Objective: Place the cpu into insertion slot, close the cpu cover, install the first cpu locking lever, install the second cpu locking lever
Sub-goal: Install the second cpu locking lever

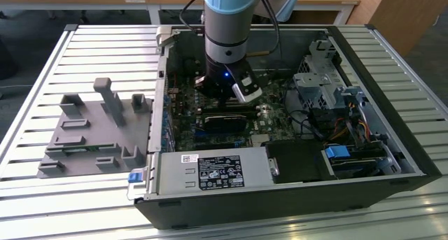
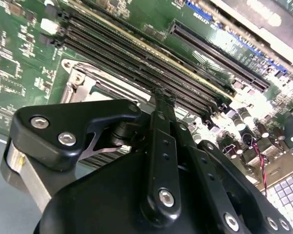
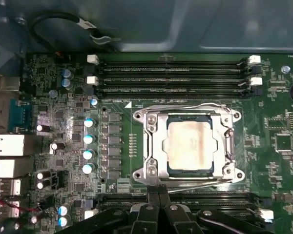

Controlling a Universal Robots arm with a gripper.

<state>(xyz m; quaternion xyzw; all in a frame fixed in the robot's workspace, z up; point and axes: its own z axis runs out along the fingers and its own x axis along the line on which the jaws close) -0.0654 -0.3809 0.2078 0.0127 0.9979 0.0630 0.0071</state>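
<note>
An open computer case (image 1: 294,187) is laid on a slatted surface (image 1: 42,198), with a grey fixture block (image 1: 94,129) seen at the exterior view's left. Inside the case, the arm is lowered over the green circuit board (image 3: 283,97).

In the first wrist view, the cpu (image 3: 191,145) is seen seated in the insertion slot (image 3: 172,169), and the cpu cover (image 3: 154,146) is already folded down around it, its window framing the dull metal face. Thin wire levers are seen along the far and near edges of the cover; whether either is fully latched cannot be told with certainty, though the near one appears to stand slightly clear.

The gripper (image 3: 158,208) is held just beside the near edge of the socket, over the memory slots (image 2: 151,63). Its fingers (image 2: 162,105) are drawn together, with nothing clamped between them.

The step in hand is judged to be the locking levers, placement and cover closing being done. A push with the closed tip against a lever wire, down and under its catch, would be called for, with care that the tip does not slide off the thin wire.
</note>
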